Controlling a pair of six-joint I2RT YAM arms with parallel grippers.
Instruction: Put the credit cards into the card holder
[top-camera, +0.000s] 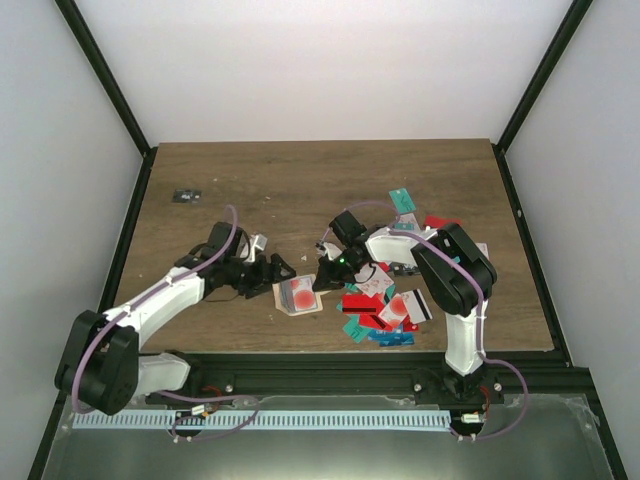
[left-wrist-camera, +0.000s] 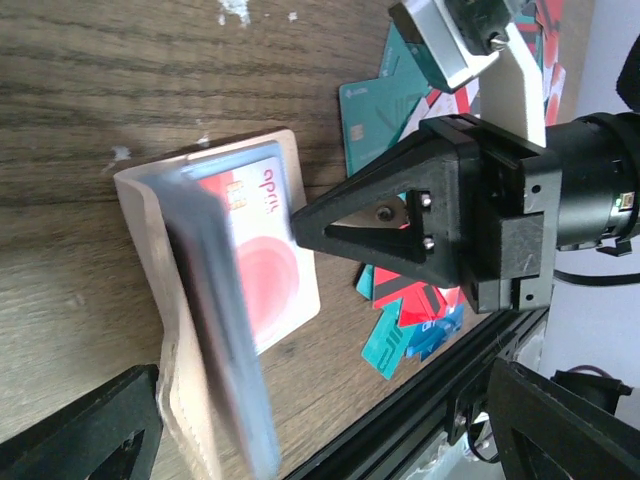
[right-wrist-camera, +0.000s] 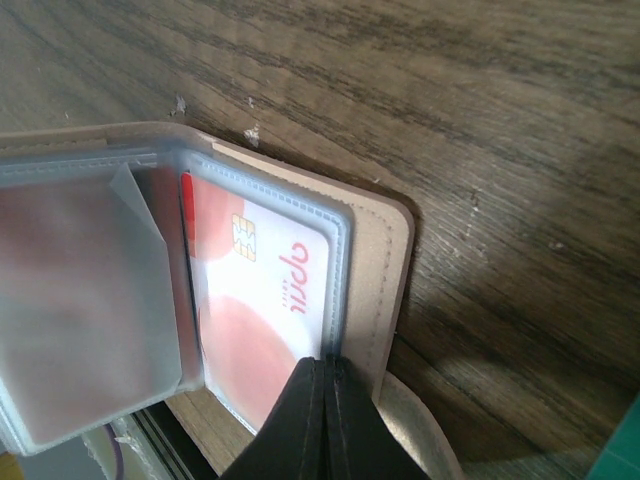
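The beige card holder (top-camera: 298, 297) lies open on the wooden table, with a white credit card with a red circle (right-wrist-camera: 270, 290) in its clear pocket. A second clear sleeve (left-wrist-camera: 215, 330) stands up from it. My right gripper (right-wrist-camera: 325, 395) is shut and empty, its tips resting on the pocket's edge over that card; it also shows in the left wrist view (left-wrist-camera: 300, 225). My left gripper (left-wrist-camera: 325, 428) is open just left of the holder, the raised sleeve near its left finger (left-wrist-camera: 80, 430). A pile of loose credit cards (top-camera: 385, 305), red, teal, blue and white, lies right of the holder.
More cards, including a teal one (top-camera: 402, 200), lie behind my right arm. A tiny dark flat object (top-camera: 186, 195) sits at the far left. The black front rail (top-camera: 350, 360) runs close below the card pile. Black frame posts border the table.
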